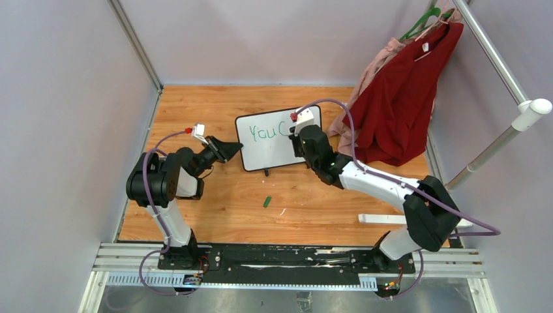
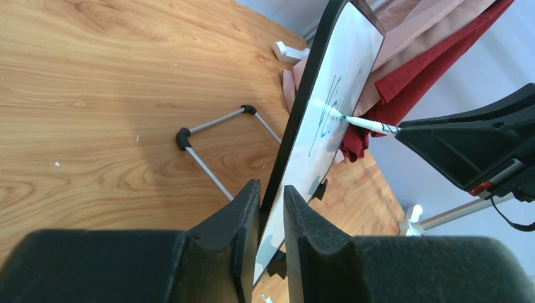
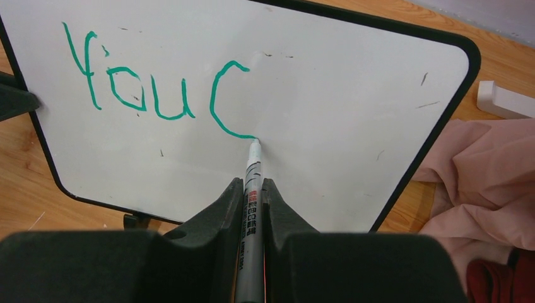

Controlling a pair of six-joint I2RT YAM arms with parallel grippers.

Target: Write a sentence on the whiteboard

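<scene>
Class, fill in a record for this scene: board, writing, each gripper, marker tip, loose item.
Board: whiteboard, standing tilted on table
Writing: green lettering "You C"
Left gripper: shut on whiteboard edge
Right gripper: shut on marker
Marker tip: touching the C's lower end
Loose item: small green piece on table, before the whiteboard

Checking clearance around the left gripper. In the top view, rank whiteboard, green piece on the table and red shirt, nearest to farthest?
1. Whiteboard: its left edge is clamped in the left gripper.
2. Green piece: lower in the view, slightly right.
3. Red shirt: hanging at far right.
</scene>
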